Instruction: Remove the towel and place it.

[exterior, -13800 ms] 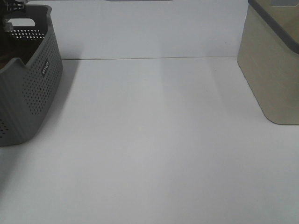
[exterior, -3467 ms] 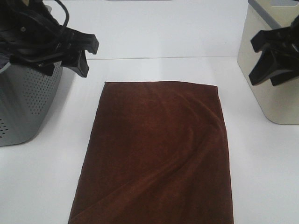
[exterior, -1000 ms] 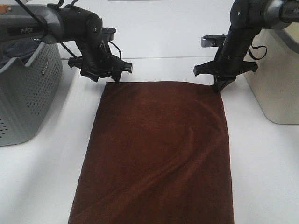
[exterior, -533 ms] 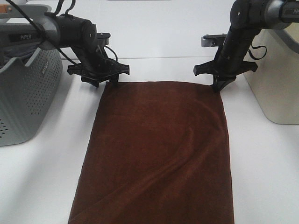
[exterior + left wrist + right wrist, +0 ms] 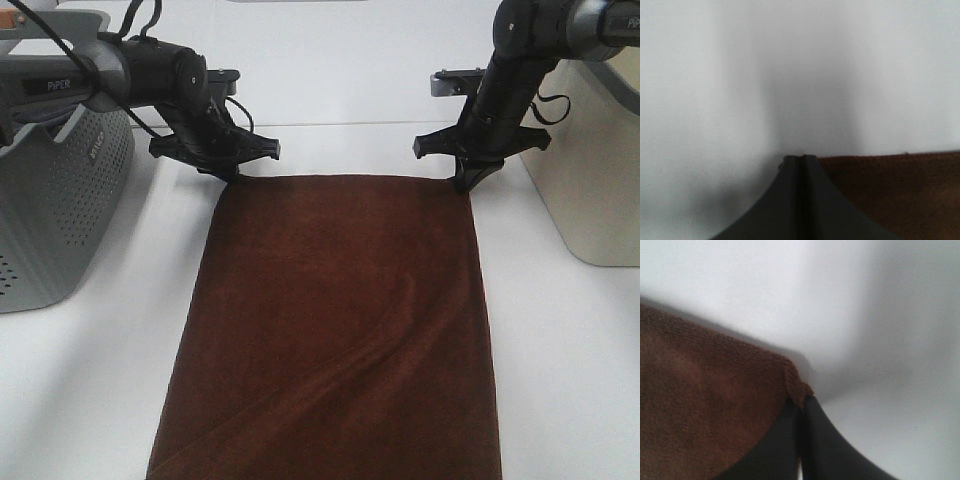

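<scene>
The dark brown towel [image 5: 340, 320] lies flat and lengthwise on the white table, its near end running off the bottom of the exterior view. My left gripper [image 5: 232, 175] is down at the towel's far left corner, with its fingers pressed together at the cloth's edge in the left wrist view [image 5: 801, 159], where the towel [image 5: 900, 195] also shows. My right gripper [image 5: 464, 186] is at the far right corner. The right wrist view shows it [image 5: 801, 400] shut, pinching the corner of the towel [image 5: 705, 405].
The grey perforated basket [image 5: 60, 210] stands at the left edge behind my left arm. A beige bin [image 5: 590, 170] with a grey rim stands at the right, close to my right arm. White table [image 5: 90, 400] borders the towel on both sides.
The towel now lies on the table, where none showed at first. In the last second my left gripper stayed almost still at the far left corner. The right gripper barely moved.
</scene>
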Tool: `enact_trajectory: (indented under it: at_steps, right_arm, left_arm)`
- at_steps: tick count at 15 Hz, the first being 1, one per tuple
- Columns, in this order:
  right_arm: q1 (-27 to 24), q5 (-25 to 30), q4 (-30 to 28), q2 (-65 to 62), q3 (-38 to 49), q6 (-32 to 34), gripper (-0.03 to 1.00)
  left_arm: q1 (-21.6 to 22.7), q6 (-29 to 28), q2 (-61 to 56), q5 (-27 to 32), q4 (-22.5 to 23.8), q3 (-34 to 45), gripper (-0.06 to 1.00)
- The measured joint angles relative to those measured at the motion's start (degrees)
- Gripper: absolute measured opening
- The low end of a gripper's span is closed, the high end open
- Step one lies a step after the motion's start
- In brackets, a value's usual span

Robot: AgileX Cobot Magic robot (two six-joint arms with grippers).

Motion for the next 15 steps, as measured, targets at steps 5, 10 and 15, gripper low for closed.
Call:
enact_trajectory:
  at_steps: [5,10,15]
  right_arm:
    - [0.0,-4.5,-0.1,0.0,-5.7,-1.6,0.0]
    - [0.0,-12.0,-2.8,0.1,-7.3,-4.5,0.0]
    - [0.0,-21.6,-4.2,1.1,-7.3,-5.7,0.0]
  left_arm:
    - [0.0,0.5,-0.1,-2.2,4.7,-1.8,0.0]
    - [2.0,-4.1,-0.2,-6.4,12.0,-9.3,0.0]
    - [3.7,-4.4,0.1,-15.2,12.9,-9.9,0.0]
